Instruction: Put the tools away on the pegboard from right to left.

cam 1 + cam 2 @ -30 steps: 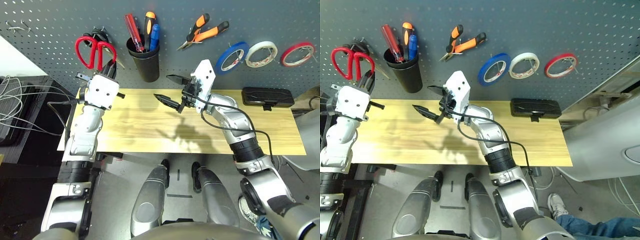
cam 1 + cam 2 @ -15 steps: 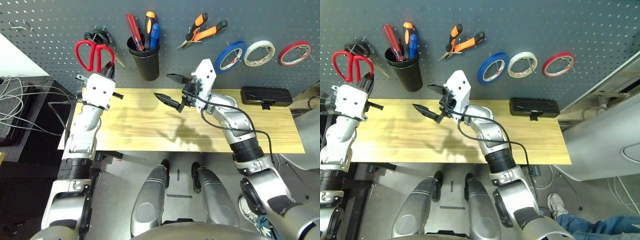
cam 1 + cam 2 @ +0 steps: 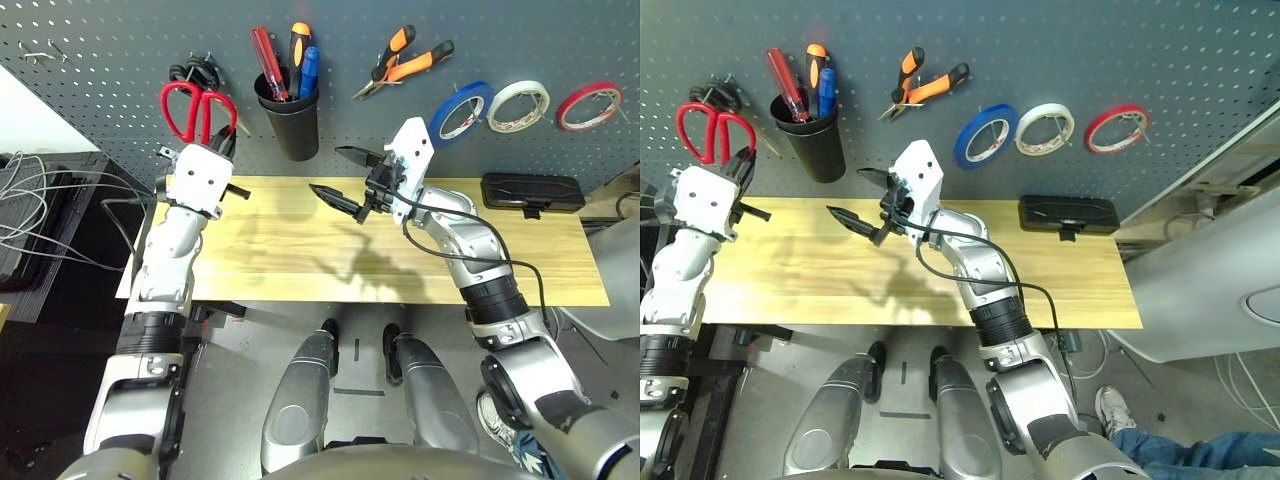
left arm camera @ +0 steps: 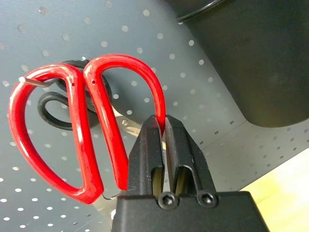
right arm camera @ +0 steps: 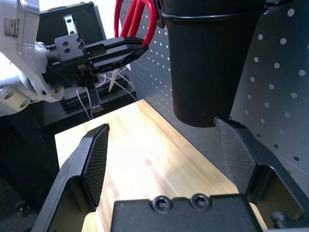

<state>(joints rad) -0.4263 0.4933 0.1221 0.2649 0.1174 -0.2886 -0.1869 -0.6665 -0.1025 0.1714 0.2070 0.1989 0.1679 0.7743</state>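
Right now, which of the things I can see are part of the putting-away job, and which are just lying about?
Part of the job:
- red-handled scissors, at the left gripper
- orange-and-black pliers
- blue, white and red tape rolls
- pegboard with its black cup

Not part of it:
- black case
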